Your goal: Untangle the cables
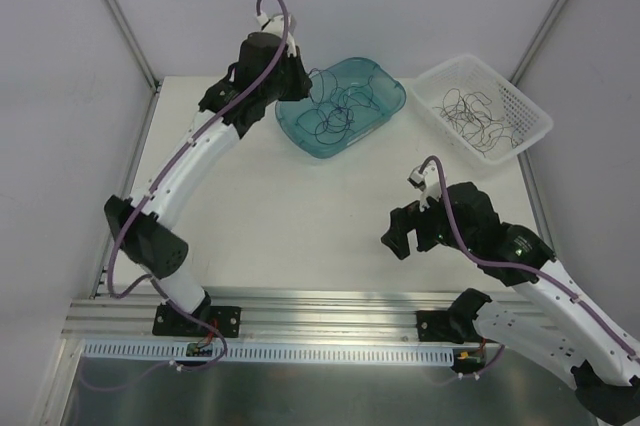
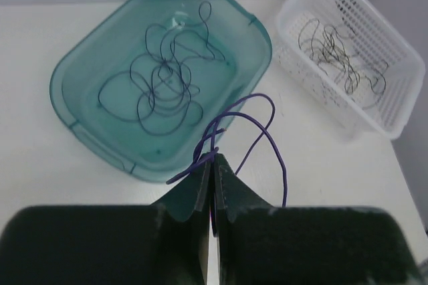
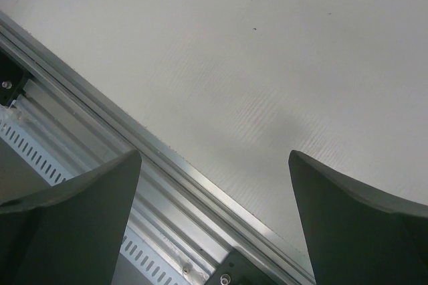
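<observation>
Left gripper [image 2: 212,164]: my fingers are pressed together, pinching one purple cable [image 2: 266,124] right at the tips. Its loops arc out over the near corner of the teal tub [image 2: 67,74]. The rest of the tangle [image 2: 164,91] lies in the middle of the tub, curls overlapping. The strands are too fine to tell whether the held one is hooked into it. A white mesh basket [image 2: 394,51] sits just right of the tub, not touching, with more dark strands [image 2: 341,57] spread loosely inside. Right gripper [image 3: 214,158]: fingers spread wide, empty, well apart from the tub on the near side, above the table [image 3: 267,44] by the aluminium rail [image 3: 100,124].
</observation>
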`<state>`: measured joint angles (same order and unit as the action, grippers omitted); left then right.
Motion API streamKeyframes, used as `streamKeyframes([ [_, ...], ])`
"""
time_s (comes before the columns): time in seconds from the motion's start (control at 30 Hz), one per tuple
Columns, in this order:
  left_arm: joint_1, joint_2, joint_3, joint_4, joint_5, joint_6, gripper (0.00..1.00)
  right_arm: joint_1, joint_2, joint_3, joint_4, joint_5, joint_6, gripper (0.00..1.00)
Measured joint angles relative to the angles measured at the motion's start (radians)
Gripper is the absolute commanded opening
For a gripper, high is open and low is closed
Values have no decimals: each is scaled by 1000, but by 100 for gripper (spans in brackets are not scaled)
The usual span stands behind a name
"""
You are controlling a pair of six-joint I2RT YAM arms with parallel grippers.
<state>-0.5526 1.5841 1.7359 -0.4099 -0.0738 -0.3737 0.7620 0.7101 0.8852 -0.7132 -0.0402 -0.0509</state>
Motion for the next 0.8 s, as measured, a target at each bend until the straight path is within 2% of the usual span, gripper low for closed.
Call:
streamKeyframes([
  [0.07, 26, 114, 104, 7, 14, 3, 3, 0, -8, 0, -2, 8, 0, 97],
  [0.1, 37, 174, 154, 12, 14, 5, 22, 0, -10, 0, -4, 10, 1, 97],
  [0.17, 55, 294, 248, 8, 19, 14, 47, 0, -14, 0, -10, 15, 2, 97],
  [0.2, 61, 342, 284, 14, 19, 14, 72, 0, -17, 0, -16, 22, 3, 97],
  [0.23, 71, 398, 323, 13, 20, 23, 82, 0, -19, 0, -19, 29, 5, 97],
  [0.33, 85, 508, 378, 5, 14, 24, 99, 0, -34, 0, -34, 53, 9, 97],
  [0.43, 98, 529, 374, -23, 1, 34, 99, 0, -45, 0, -48, 71, 10, 97],
  [0.53, 109, 475, 316, -8, -14, 47, 99, 0, -49, 0, -56, 89, 14, 97],
  [0.7, 121, 225, 48, -6, -34, 63, 99, 0, -49, 0, -62, 143, 25, 97],
  [0.8, 122, 13, -150, 3, -55, 75, 99, 0, -49, 3, -85, 207, 44, 97],
])
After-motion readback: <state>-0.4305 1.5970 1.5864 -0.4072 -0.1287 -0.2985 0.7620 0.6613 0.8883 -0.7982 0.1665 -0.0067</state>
